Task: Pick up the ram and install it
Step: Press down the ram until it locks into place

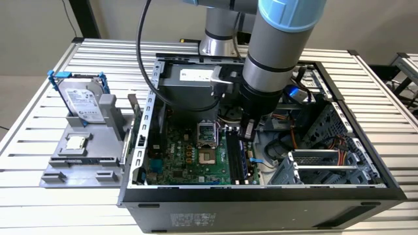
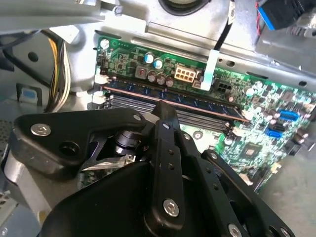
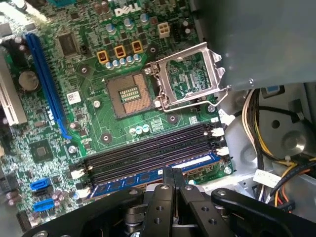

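The ram [image 3: 148,178] is a thin blue-green stick with a row of dark chips. It stands on edge in the outermost of the motherboard's black slots [image 3: 148,154], nearest the drive-cage side. In the second wrist view the ram [image 2: 187,102] runs the slot's full length. My gripper [image 3: 173,171] is shut, its two black fingers pressed together with nothing between them. Their tip sits right at the ram's top edge, near its middle, also seen in the second wrist view as the gripper [image 2: 165,106]. In the exterior view the gripper [image 1: 247,133] reaches down into the open case over the ram [image 1: 243,160].
The open CPU socket [image 3: 129,95] with its raised metal frame [image 3: 190,74] lies beside the slots. The case walls [image 1: 261,193], power supply [image 1: 189,81] and cable bundles [image 3: 276,143] crowd the arm. Outside, a grey fixture [image 1: 78,161] holds a hard drive [image 1: 83,100] and a small chip [image 1: 76,142].
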You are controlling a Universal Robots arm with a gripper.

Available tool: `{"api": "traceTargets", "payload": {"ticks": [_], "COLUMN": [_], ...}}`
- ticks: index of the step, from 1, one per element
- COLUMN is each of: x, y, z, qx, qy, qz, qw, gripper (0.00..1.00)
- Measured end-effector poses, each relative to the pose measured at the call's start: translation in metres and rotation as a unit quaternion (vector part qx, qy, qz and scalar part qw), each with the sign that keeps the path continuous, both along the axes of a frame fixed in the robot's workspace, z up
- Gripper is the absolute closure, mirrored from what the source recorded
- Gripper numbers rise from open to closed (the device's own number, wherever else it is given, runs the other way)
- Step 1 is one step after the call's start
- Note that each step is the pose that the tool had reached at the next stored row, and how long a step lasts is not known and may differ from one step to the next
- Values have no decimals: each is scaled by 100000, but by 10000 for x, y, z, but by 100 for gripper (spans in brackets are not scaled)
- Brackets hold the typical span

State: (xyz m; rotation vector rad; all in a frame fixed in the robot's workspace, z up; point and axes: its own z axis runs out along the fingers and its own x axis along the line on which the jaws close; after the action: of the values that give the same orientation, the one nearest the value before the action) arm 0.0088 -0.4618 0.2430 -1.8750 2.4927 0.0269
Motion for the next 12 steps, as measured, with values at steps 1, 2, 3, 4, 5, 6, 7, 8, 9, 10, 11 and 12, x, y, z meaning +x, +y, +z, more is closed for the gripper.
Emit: {"api": "traceTargets", "payload": {"ticks": [1, 2, 3, 4, 5, 6, 7, 8, 9, 10, 11, 12], "x": [0, 0, 0, 0, 0, 0, 0, 0, 0, 0, 0, 0], "y": [0, 0, 0, 0, 0, 0, 0, 0, 0, 0, 0, 0], "z": [0, 0, 0, 0, 0, 0, 0, 0, 0, 0, 0, 0], "qx": [-4, -2, -1, -2, -2, -4, -2, -3, -8, -12, -16, -13], "qy": [-7, -20, -37, -59, -78, -98, -110, -115, -123, -137, -147, -153], "qz": [949, 1882, 2720, 3618, 4536, 5301, 5879, 6401, 6931, 7445, 7979, 8578], "qw": [99995, 99982, 99963, 99935, 99897, 99859, 99827, 99795, 99759, 99722, 99681, 99631], "gripper": [100, 100, 100, 100, 100, 100, 100, 100, 100, 100, 100, 100]}}
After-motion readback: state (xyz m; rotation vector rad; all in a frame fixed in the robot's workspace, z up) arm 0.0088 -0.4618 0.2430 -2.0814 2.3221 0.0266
